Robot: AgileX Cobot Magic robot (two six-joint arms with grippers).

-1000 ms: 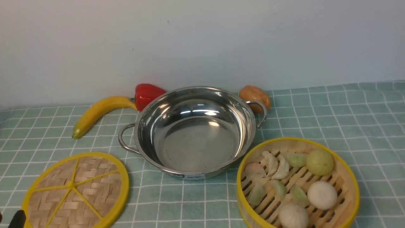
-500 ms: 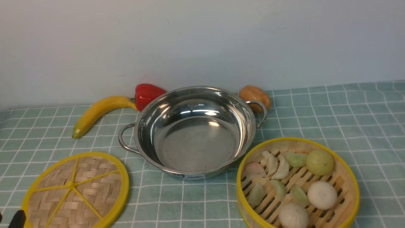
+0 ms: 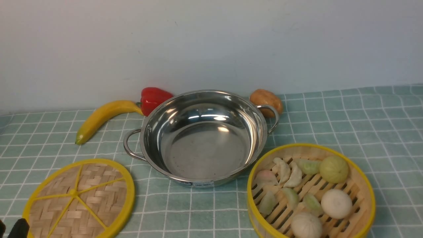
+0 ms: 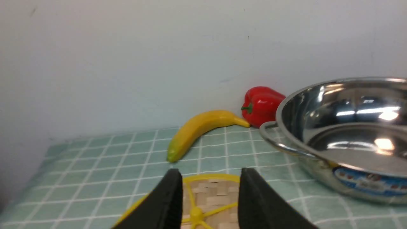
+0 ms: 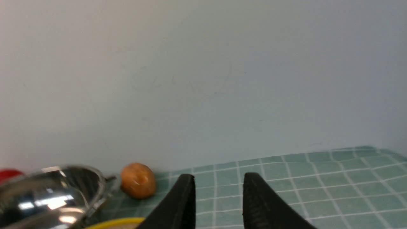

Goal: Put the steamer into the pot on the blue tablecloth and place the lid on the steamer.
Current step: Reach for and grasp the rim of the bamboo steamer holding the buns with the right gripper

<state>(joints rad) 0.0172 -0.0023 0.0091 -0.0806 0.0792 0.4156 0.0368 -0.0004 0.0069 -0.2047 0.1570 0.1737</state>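
Plainly, nothing is in hand yet: the left gripper [image 4: 210, 173] hangs low with its two black fingers parted and empty, the lid [image 4: 216, 194] lying flat on the cloth just beyond its tips. The right gripper [image 5: 218, 178] is likewise released and holds nothing, poised near the steamer [image 3: 310, 144], which sits on the cloth at the right with its dumplings and buns inside. The pot [image 3: 205, 148] stands between lid and steamer, a little farther back, shiny and with nothing in it, its near rim just beside the steamer's. So I judge the first step, getting the steamer into the pot, is not yet begun. The right arm looks the natural one to take it by the rim or side wall, and it must lift level so the buns do not roll, then lower it squarely, since the pot looks only slightly wider. The lid comes after, likely from the left. Everything rests on the blue tablecloth [image 3: 347, 125], which lies smooth. Behind the pot, against a plain pale wall [image 3: 211, 43], sit a banana [image 3: 102, 115], a red pepper [image 3: 152, 97] and a brown potato [image 3: 264, 99], all apart from the lifting path.
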